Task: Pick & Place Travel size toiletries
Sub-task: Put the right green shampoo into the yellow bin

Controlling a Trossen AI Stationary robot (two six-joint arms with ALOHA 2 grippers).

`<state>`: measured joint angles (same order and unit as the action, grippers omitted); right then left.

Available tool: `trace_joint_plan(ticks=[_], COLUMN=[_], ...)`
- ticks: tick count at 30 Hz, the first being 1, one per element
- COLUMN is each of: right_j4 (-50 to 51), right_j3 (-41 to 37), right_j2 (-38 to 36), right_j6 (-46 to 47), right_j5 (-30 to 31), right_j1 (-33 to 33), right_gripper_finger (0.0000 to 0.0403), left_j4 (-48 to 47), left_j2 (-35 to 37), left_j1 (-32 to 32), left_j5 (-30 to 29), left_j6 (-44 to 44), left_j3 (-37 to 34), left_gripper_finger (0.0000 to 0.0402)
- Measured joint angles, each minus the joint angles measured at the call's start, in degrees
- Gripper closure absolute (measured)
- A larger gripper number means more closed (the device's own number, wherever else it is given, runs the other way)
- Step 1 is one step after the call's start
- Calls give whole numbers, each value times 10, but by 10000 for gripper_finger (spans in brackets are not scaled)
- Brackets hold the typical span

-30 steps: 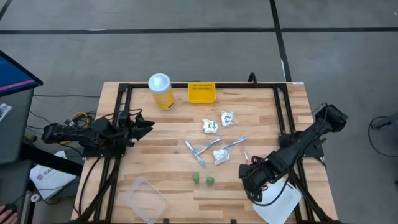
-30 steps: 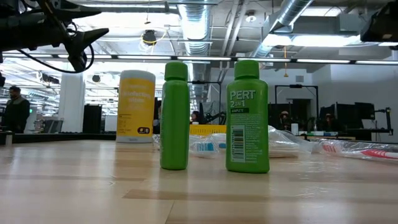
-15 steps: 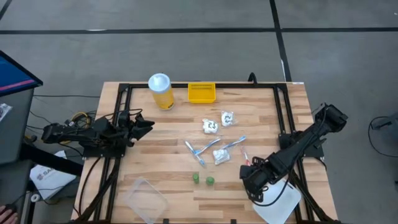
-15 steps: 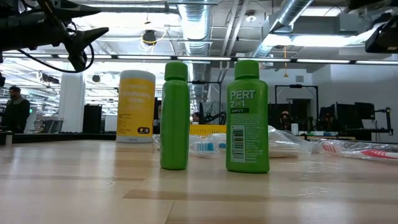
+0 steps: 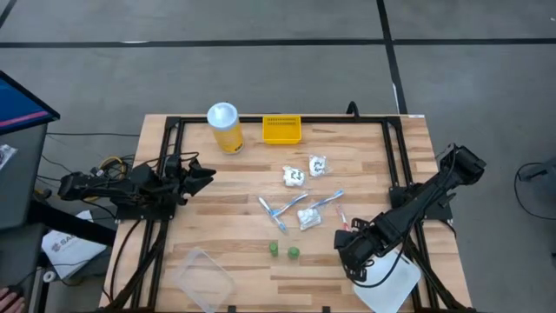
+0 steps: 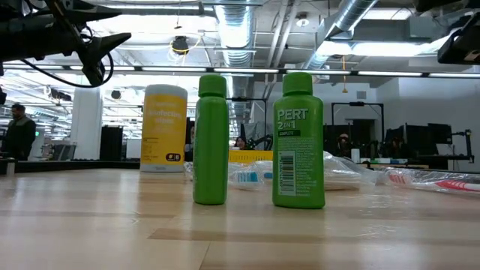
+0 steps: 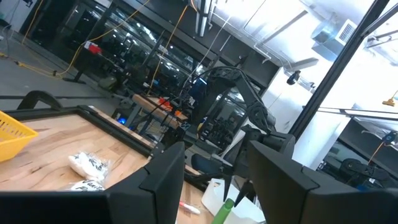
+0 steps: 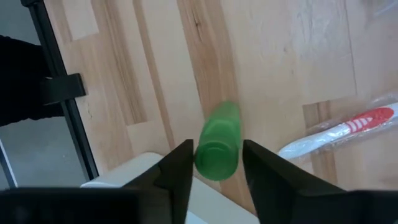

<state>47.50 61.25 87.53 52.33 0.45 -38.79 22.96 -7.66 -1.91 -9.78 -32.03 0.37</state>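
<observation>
Two small green bottles (image 5: 273, 249) (image 5: 294, 253) stand upright near the table's near edge. A third green bottle (image 8: 221, 127) stands upright under my right gripper (image 8: 217, 145) (image 5: 352, 246), which is shut on it. Blue-white brushes (image 5: 282, 209) and a red-white brush (image 8: 348, 127) lie on the wood mid-table. So do the crinkled white packets (image 5: 295, 176) (image 5: 319, 165) (image 5: 310, 219). My left gripper (image 5: 205, 174) (image 7: 214, 186) hangs open over the table's left edge, holding nothing. My right gripper has the third bottle's top end (image 8: 217, 163) pinched between its two fingers, one on each side. The fingers come steeply from above, pointing down. The bottle stands upright with its base on the wood.
A tall yellow jar (image 5: 224, 126) and a small yellow tray (image 5: 281, 129) stand at the far edge. A clear container (image 5: 201, 276) lies at the near left, and a white sheet (image 5: 391, 283) overhangs the near right corner beside my right gripper.
</observation>
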Motion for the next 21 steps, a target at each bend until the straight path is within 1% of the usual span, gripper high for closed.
trace_joint_plan(ticks=[3, 5, 12, 15, 19, 21], right_j4=[0, -2, -1, 22, 76, 111], right_j3=[0, 1, 1, 18, 72, 105], right_j2=[0, 0, 0, -8, -42, -54], right_j6=[-7, -12, -19, -43, -91, -124], right_j5=[0, 0, -1, -2, -2, 15], right_j1=[1, 3, 3, 11, 61, 102], right_gripper_finger=[309, 323, 326, 326, 326, 326], left_j4=[0, 0, 0, 0, 1, 1], left_j2=[0, 0, 0, 0, 0, 0], left_j1=[0, 0, 0, 0, 0, 0], left_j5=[0, 0, 0, 0, 0, 0], left_j6=[0, 0, 0, 0, 0, 0], left_j3=[0, 0, 0, 0, 0, 0], left_gripper_finger=[230, 230, 230, 230, 230, 230])
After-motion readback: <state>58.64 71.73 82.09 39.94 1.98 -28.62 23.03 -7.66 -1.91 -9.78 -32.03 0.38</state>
